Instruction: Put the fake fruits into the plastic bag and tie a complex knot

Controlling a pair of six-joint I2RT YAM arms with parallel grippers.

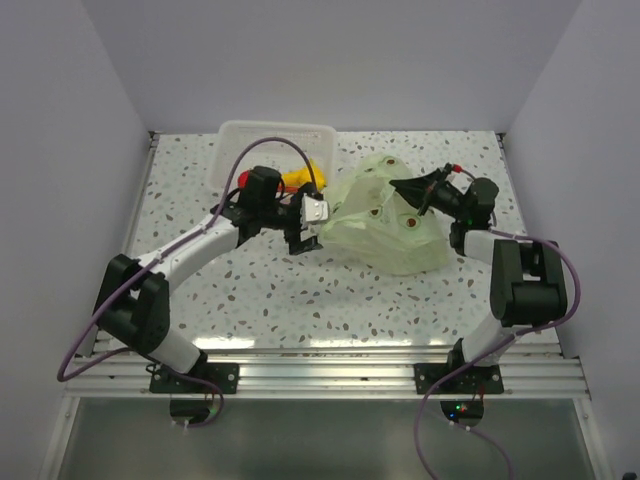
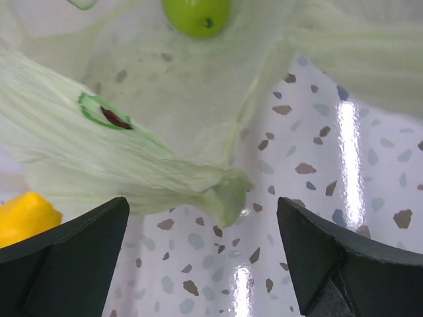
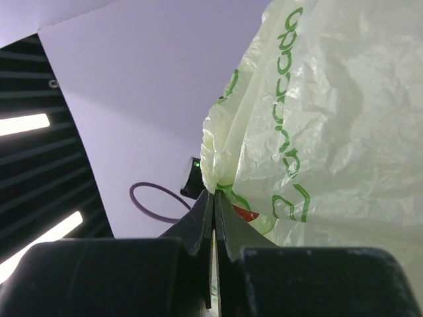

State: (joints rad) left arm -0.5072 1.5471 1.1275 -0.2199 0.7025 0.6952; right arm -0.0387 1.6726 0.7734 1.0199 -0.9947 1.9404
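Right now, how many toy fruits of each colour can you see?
Green: 1, the green apple
Yellow: 1, the yellow piece
Red: 2, the round red piece and the long orange-red piece
Total: 4 in view; more may be hidden by the plastic bag.

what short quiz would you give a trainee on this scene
1. True or false: the left gripper is open.
2. Which gripper pinches the plastic bag? A left, B right, C neither.
3. Fill in: the apple at the top of the left wrist view is ___.
Key: 1 true; 2 B, the right gripper; 3 green.
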